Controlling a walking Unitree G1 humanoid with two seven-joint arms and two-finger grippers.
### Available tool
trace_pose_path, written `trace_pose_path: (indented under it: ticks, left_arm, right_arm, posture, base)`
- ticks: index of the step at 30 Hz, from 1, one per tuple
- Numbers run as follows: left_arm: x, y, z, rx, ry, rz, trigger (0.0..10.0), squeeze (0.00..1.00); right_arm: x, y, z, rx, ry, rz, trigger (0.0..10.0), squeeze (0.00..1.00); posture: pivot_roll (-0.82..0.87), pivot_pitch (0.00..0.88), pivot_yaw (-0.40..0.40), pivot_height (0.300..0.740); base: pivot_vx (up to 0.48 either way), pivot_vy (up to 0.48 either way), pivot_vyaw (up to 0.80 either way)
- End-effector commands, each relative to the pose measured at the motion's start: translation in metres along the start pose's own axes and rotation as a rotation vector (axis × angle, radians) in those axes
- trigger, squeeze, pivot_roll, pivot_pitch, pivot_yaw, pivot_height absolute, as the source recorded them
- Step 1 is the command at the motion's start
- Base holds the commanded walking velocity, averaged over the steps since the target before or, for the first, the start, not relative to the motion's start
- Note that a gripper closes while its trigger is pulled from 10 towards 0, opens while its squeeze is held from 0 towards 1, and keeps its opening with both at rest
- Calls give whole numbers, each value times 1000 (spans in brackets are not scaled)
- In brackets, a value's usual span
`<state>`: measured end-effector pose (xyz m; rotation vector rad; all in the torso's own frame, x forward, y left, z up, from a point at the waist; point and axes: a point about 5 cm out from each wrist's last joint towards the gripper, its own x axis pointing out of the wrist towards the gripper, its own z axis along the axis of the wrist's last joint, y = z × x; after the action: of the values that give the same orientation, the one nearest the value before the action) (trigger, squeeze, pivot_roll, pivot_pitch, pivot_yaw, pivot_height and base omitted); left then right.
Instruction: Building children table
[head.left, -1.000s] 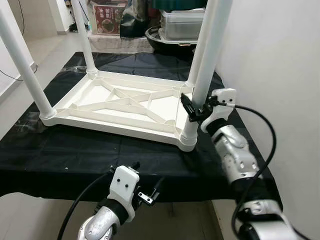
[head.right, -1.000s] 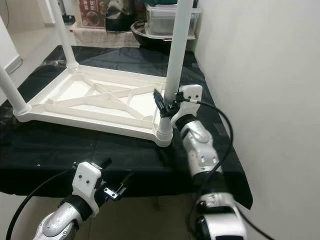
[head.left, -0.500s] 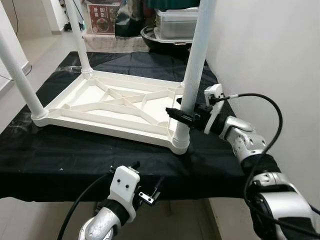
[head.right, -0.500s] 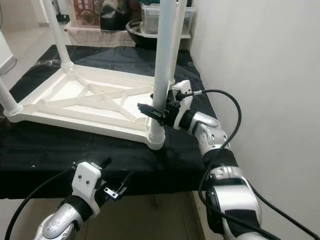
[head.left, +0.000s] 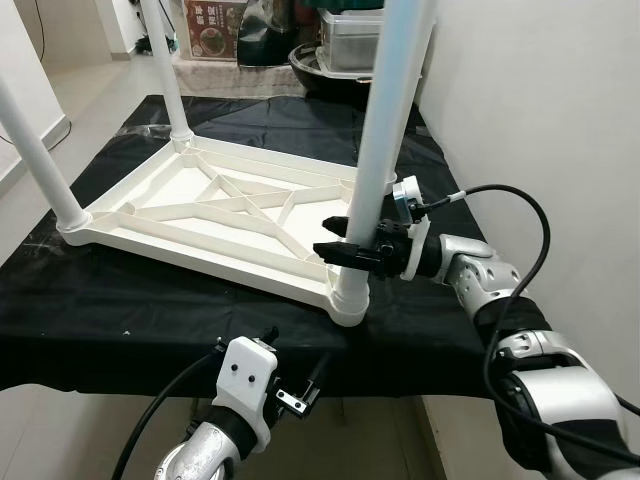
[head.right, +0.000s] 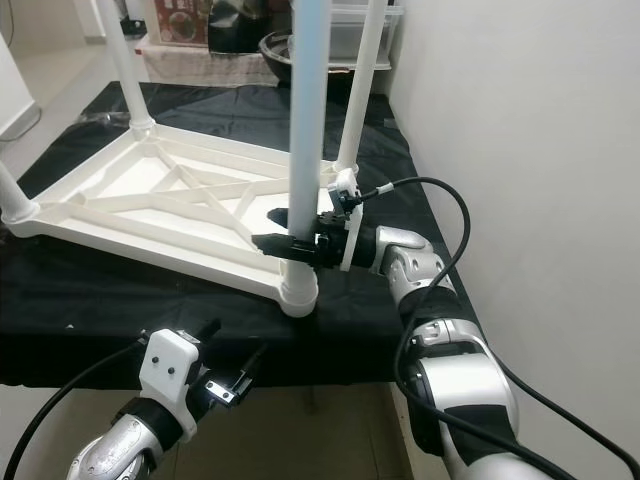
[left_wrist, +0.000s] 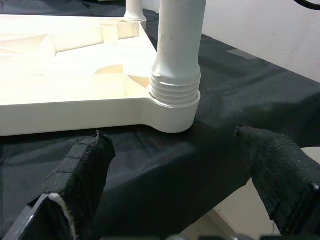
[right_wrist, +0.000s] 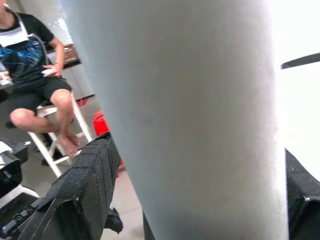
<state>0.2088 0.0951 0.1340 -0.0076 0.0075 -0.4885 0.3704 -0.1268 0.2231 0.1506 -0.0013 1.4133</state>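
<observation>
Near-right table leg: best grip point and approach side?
Grip the near-right leg low on its smooth round shaft, just above the threaded collar, coming in level from the robot's right, as the right gripper does, jaws straddling it. The leg stands upright in the corner socket of the upturned tabletop; the collar is ribbed and wider, probably a poorer hold.
</observation>
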Motion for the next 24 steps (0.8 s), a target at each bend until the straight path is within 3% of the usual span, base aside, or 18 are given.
trace_pose_path:
  ticks: [1, 2, 9, 17, 21, 22, 23, 24]
  left_arm:
    - [-2, -2, -2, 0, 18, -8, 10000, 0]
    - [-1, -2, -2, -1, 18, -11, 10000, 0]
    - [2, 0, -4, 3, 23, -8, 10000, 0]
    - [4, 3, -6, 6, 26, -7, 10000, 0]
    - [5, 4, -7, 8, 29, -13, 10000, 0]
    - [5, 4, -7, 8, 29, -13, 10000, 0]
    - [5, 5, -8, 8, 29, -15, 10000, 0]
    - [5, 5, -8, 8, 29, -15, 10000, 0]
  right_arm:
    - [7, 3, -1, 2, 6, 60, 10000, 0]
    - [11, 5, -4, -17, 32, 87, 0, 0]
    - [18, 7, -13, -94, 65, 64, 0, 0]
    - [10, -3, -17, -142, -14, -218, 0, 0]
    - [-6, -24, -23, -122, -90, -802, 0, 0]
    - [-6, -24, -23, -122, -90, -802, 0, 0]
    - [-13, -28, -26, -109, -93, -967, 0, 0]
    - [-13, -28, -26, -109, -93, -967, 0, 0]
  posture:
    - [143, 141, -81, 740]
    - [142, 137, -79, 740]
    - [139, 127, -76, 740]
    - [128, 105, -66, 740]
    - [111, 91, -55, 740]
    - [111, 91, -55, 740]
    - [109, 90, -54, 740]
    - [109, 90, -54, 740]
  base:
    - [0, 0, 0]
    - [0, 0, 0]
    - [0, 0, 0]
    - [0, 0, 0]
    - [0, 0, 0]
    - [0, 0, 0]
    - [0, 0, 0]
    - [0, 0, 0]
